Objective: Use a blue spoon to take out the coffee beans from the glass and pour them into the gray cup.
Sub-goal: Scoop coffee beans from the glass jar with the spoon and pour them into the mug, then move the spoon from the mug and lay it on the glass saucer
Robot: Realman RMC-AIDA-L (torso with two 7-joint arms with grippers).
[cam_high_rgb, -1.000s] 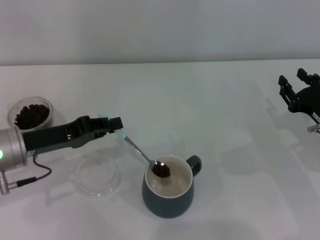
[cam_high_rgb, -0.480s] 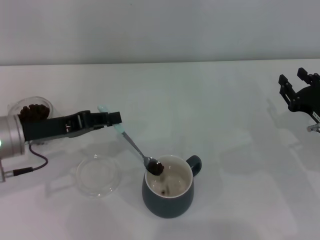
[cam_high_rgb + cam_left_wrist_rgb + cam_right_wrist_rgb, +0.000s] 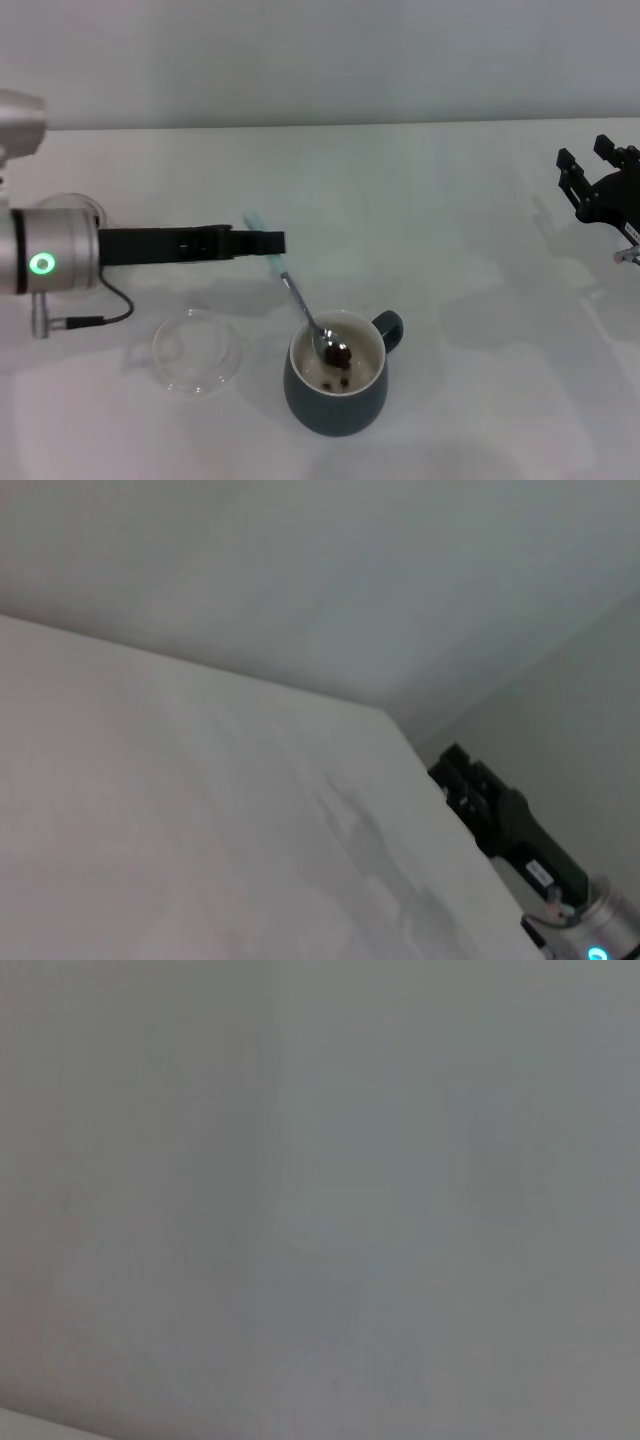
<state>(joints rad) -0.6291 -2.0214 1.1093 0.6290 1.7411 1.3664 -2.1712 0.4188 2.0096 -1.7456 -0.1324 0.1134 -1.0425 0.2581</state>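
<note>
My left gripper [image 3: 272,243] reaches in from the left and is shut on the pale blue handle of the blue spoon [image 3: 300,306]. The spoon slants down to the right, and its metal bowl sits inside the gray cup [image 3: 336,398] at the front centre. A few coffee beans [image 3: 340,354] lie on the spoon bowl, and a few more on the cup's cream bottom. The glass [image 3: 88,207] at far left is mostly hidden behind my left arm, and its beans do not show. My right gripper [image 3: 590,165] is parked open at the far right, also visible in the left wrist view [image 3: 500,805].
A flat clear glass dish [image 3: 197,350] lies left of the cup, under my left arm. A cable [image 3: 100,320] hangs from the left wrist. The white table [image 3: 450,250] ends at the back wall.
My left gripper has moved right and rolled. The spoon has tipped steeper and its bowl has dropped from the cup's rim into the cup, and beans have fallen to the bottom.
</note>
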